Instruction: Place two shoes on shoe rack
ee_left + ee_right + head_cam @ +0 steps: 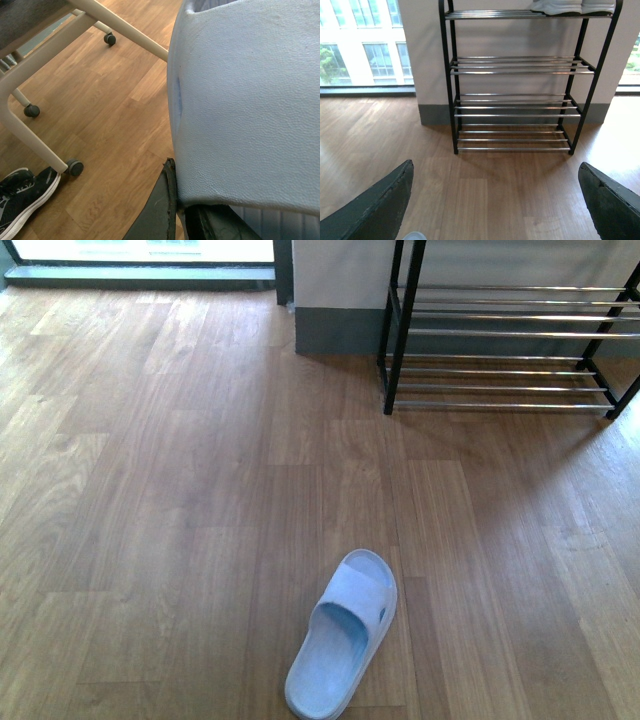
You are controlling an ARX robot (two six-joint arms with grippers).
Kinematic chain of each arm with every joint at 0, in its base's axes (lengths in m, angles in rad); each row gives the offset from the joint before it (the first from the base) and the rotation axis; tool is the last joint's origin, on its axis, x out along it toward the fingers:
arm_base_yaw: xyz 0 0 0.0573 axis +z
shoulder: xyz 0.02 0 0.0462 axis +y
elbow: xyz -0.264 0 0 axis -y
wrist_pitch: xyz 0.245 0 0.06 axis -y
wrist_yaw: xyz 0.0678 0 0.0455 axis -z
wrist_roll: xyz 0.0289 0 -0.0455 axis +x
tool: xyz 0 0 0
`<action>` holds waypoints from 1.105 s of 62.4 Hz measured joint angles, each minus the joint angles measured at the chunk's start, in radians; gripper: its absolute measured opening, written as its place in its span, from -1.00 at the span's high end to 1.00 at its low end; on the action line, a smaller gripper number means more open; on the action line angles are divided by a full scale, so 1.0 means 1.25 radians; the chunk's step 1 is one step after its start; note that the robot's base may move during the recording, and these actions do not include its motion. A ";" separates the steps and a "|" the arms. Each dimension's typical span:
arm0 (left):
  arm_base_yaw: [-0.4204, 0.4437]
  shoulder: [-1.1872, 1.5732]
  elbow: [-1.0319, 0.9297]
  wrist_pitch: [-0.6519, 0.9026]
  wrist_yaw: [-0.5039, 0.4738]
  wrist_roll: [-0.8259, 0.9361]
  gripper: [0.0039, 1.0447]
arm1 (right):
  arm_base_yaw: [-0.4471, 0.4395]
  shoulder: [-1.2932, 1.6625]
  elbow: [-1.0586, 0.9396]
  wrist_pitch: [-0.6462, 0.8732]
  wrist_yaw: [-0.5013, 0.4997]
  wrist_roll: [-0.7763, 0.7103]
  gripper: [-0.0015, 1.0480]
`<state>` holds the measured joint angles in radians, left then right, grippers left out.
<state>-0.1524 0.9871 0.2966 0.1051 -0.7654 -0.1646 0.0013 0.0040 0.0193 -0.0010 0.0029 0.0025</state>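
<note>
Count, front view: one light-blue slide [343, 635] on the floor. A second slide [250, 100] fills the left wrist view. One shoe rack [512, 107]; I make four tiers. Two pale shoes [555, 6] on top, I think. One black sneaker [22, 197]. Three chair casters [75, 167].

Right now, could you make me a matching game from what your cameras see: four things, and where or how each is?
Things:
1 left claw
2 right claw
3 shoe rack
4 black sneaker

States:
a open
b beside a caster wheel
c against the wall
d holding a blue slipper

Pairs: 1-d, 2-a, 3-c, 4-b.
</note>
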 joint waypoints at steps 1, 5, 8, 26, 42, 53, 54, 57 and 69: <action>0.000 0.000 0.000 0.000 -0.001 0.000 0.98 | 0.000 0.000 0.000 0.000 0.000 0.000 -0.82; 0.000 -0.001 0.000 0.000 -0.001 0.000 0.98 | 0.000 0.000 0.000 0.000 0.000 0.000 -0.82; 0.000 -0.001 0.000 0.000 -0.001 0.000 0.98 | 0.000 0.000 0.000 0.000 0.000 0.000 -0.82; 0.003 -0.002 0.000 0.000 -0.004 -0.002 0.98 | -0.042 0.124 0.001 -0.001 -0.327 -0.165 -0.82; 0.002 -0.002 0.000 0.000 -0.002 -0.002 0.98 | 0.175 0.857 0.027 0.571 -0.040 -0.190 -0.82; 0.002 -0.002 0.000 0.000 -0.002 -0.002 0.98 | 0.234 1.436 0.176 0.910 0.025 -0.150 -0.82; 0.002 -0.002 0.000 0.000 -0.002 -0.002 0.98 | 0.237 1.465 0.185 0.919 0.025 -0.146 -0.82; 0.002 -0.002 0.000 0.000 -0.002 -0.002 0.98 | 0.248 1.572 0.217 0.942 0.028 -0.138 -0.82; 0.002 -0.002 0.000 0.000 -0.002 -0.002 0.98 | 0.283 1.909 0.349 0.957 0.058 -0.103 -0.82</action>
<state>-0.1497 0.9844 0.2966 0.1051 -0.7673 -0.1673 0.3550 2.3905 0.4557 1.1954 0.0757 -0.1268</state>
